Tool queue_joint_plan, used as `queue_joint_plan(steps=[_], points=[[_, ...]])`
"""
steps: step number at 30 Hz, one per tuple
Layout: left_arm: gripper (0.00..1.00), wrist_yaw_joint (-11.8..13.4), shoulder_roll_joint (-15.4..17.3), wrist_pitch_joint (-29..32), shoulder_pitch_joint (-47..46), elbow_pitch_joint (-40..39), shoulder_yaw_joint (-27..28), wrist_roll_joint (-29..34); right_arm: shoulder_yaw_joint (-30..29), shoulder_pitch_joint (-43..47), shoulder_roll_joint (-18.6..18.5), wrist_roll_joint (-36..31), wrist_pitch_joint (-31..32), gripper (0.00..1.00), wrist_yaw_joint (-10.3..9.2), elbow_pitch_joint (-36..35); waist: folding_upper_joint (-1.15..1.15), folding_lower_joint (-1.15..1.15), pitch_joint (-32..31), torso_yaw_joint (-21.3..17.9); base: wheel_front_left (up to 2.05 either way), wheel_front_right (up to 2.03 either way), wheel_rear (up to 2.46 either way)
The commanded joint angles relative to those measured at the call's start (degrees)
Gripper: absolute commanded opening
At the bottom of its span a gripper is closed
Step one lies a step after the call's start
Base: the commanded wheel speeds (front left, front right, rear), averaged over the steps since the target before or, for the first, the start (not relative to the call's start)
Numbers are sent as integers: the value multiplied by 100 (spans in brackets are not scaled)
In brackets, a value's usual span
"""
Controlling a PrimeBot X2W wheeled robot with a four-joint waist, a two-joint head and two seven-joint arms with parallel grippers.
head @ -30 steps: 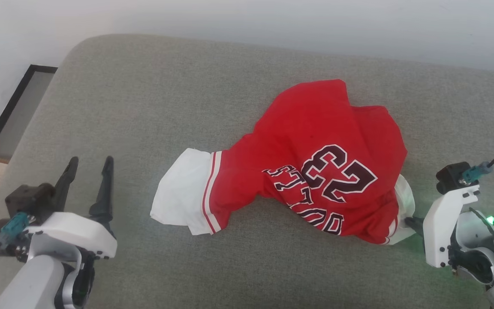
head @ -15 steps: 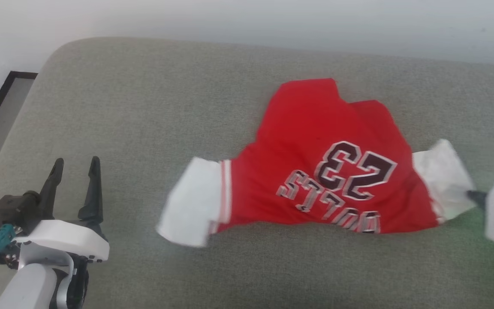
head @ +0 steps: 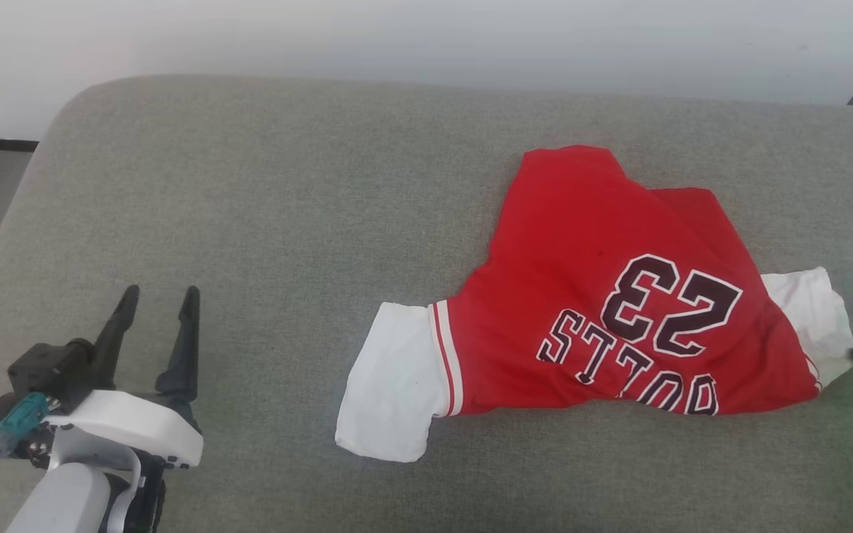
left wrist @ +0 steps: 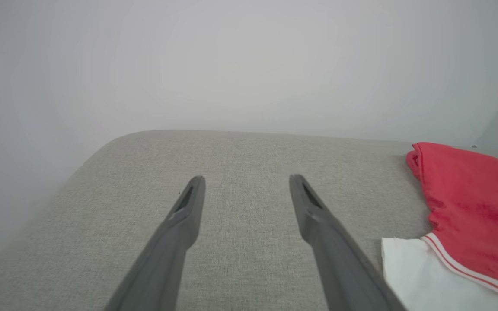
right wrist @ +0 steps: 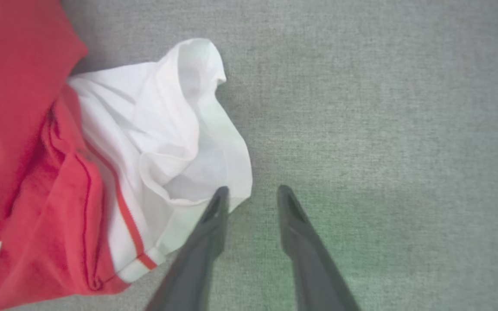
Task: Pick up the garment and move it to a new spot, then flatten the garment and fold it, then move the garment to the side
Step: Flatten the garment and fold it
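Garment (head: 604,296) on cushion (head: 249,222), right of left end effector (head: 161,293).

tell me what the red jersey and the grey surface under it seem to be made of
The garment: likely thin, soft knit cloth, matte; it slumps in loose folds and its white sleeve crumples softly. Whether the numerals are stitched or printed is unclear. The grey surface: woven upholstery fabric, matte, with a fine visible weave; its rounded corner suggests padding.

Red garment (head: 604,296) lies rumpled (black "23" upward), white sleeves spread sideways
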Motion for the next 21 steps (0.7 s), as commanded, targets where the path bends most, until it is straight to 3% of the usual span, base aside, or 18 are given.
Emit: queue_joint_plan(steps=[1, 9, 21], points=[[100, -38, 13, 29, 64, 7, -18, 18, 32, -30, 56, -4, -69, 100, -6, 27, 0, 0, -37, -28, 0, 0, 0], [100, -170, 173, 345, 155, -135, -157, -63, 43, 38, -6, 135, -479, 100, -6, -153, 0, 0, -168, -193, 0, 0, 0], [100, -175, 338, 1009, 343, -506, -382, -173, -327, 352, 187, -89, -1499, 100, -5, -1350, 0, 0, -147, -620, 0, 0, 0]])
